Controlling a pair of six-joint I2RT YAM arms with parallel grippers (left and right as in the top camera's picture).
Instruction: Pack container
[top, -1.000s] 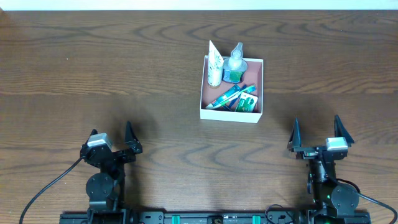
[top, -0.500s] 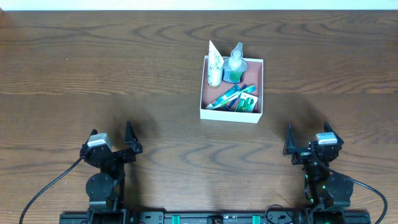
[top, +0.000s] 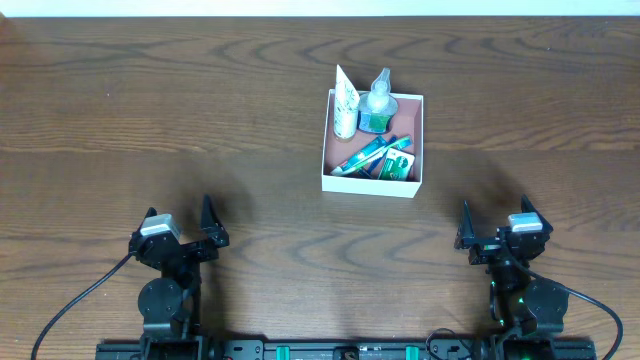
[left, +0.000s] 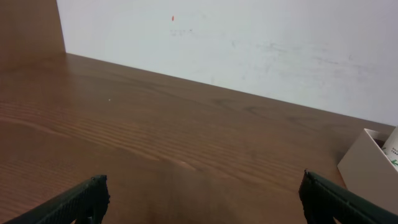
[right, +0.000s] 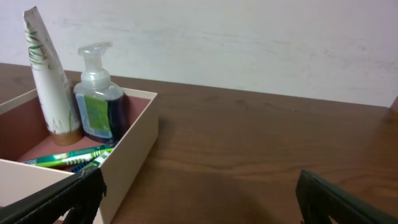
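Two sets of jaws gape wide, empty: your left gripper (top: 179, 205) and right gripper (top: 494, 202), well apart from the container (top: 370, 184).

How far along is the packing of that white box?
It looks nearly finished. The container holds a white tube, a pump bottle and green packets lying flat. Nothing is in hand: both arms' jaws stand open and empty, near the front edge of the table. No loose item shows on it, so little seems left.
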